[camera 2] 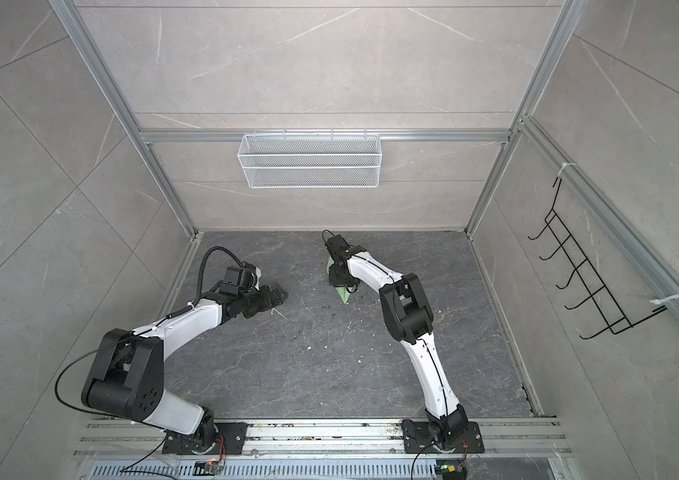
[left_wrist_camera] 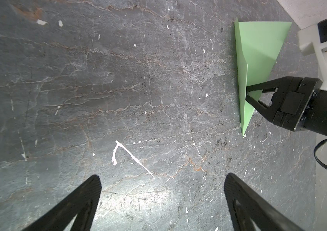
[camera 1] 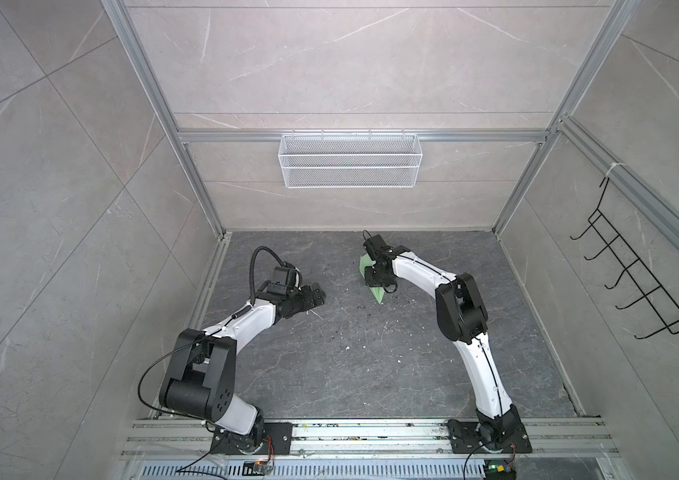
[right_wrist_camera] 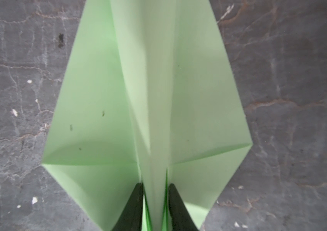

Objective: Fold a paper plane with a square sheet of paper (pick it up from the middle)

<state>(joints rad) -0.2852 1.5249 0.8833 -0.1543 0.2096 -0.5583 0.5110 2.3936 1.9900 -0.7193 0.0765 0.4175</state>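
As the paper plane [left_wrist_camera: 258,50] at twelve o'clock looks folded, little remains — right gripper [left_wrist_camera: 247,93] narrow astride it, hold unclear; left gripper [left_wrist_camera: 162,177] wide.

Matte, creased pale green paper plane [left_wrist_camera: 258,50]; tabletop [left_wrist_camera: 118,80] dark veined stone, scuffed.

Pale green paper plane [left_wrist_camera: 258,46], wings spread

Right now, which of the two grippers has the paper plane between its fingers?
The right gripper: its fingers sit either side of the paper plane's centre fold. The left gripper stands wide open over the table, nothing between its fingers.
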